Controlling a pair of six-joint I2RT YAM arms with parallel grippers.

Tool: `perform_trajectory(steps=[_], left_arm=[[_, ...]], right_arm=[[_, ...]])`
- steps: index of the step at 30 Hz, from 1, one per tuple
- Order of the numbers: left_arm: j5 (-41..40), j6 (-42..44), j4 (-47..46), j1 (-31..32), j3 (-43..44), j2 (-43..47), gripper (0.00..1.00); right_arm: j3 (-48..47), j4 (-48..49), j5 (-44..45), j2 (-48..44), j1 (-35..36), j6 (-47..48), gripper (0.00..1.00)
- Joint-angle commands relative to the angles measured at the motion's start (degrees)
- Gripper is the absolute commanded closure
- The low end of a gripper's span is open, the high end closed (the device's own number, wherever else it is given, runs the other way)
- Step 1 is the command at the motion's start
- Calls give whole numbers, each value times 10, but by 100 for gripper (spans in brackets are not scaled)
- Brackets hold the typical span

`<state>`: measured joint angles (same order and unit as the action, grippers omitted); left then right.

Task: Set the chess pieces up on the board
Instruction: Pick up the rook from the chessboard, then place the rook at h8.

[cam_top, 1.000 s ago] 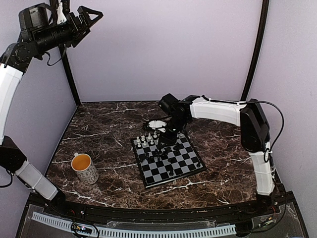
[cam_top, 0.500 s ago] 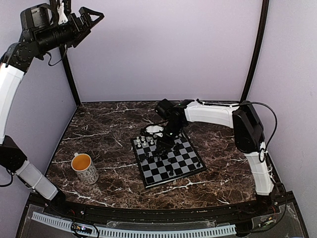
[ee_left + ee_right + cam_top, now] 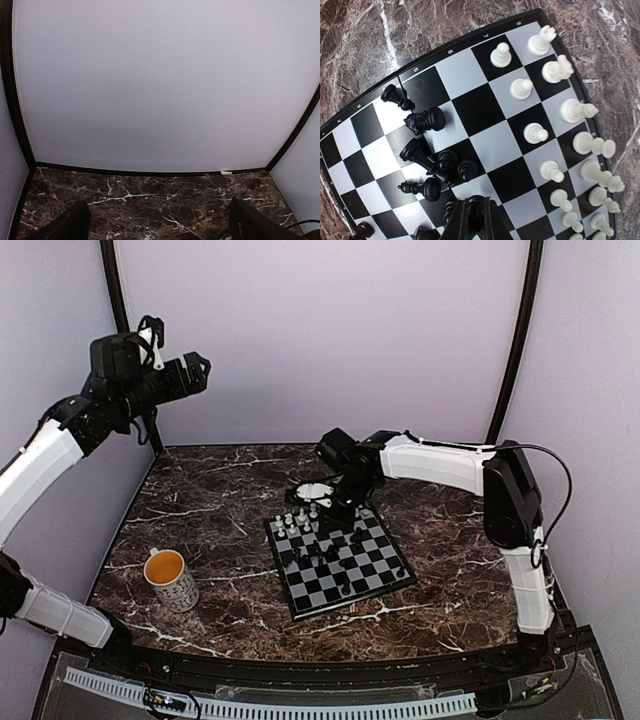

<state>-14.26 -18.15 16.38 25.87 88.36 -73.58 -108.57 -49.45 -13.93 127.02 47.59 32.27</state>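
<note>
The board lies mid-surface. White chess pieces stand in two rows along one edge; black chess pieces are jumbled mid-board. The right pincer is among them, fingers together, grip unclear. The left pincer, raised high, gapes wide. A mug sits left of the board

Soft, even, rather dim light; shadows on the dark surface are faint and glare is slight. The left wrist view is hazy, with the left fingers blurred. The right wrist view curves the board towards its edges; the white pieces look overbright and the right fingers are out of focus.
</note>
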Motion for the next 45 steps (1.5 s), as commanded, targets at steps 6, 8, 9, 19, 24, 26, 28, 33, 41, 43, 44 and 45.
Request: perform_trajectory(steps=[6,8,9,19,24,26,28,33,41,43,44,45], left_arm=[[17,149,-210,-1,-221,-21,1],[12,139,-230,-1,-250,-22,1],[6,135,-243,-1,-257,-25,1],[-33,104,-207,-4,-259,-21,1],[-35,134,-222,-4,-268,-9,1],[-25,131,-221,-4,-267,-8,1],[-13,129,-219,-4,-265,-9,1],[7,135,-218,-4,-264,-10,1],[26,140,-218,-4,-264,-8,1],[27,141,-218,-4,-264,-7,1],[29,141,-218,-4,-264,-8,1],[32,141,-218,-4,-265,-7,1]], right_arm=[[18,8,-7,-114,15,6,100],[39,9,4,-121,36,16,100],[49,10,9,-122,46,22,100],[97,26,-15,-100,143,45,100],[97,19,-14,-77,176,49,100],[100,18,-1,-69,185,54,100],[108,23,11,-65,189,58,100],[126,37,13,-57,191,55,99],[137,50,13,-49,192,54,100],[138,56,19,-46,191,53,99],[138,58,23,-43,192,52,100],[138,60,27,-42,192,51,100]])
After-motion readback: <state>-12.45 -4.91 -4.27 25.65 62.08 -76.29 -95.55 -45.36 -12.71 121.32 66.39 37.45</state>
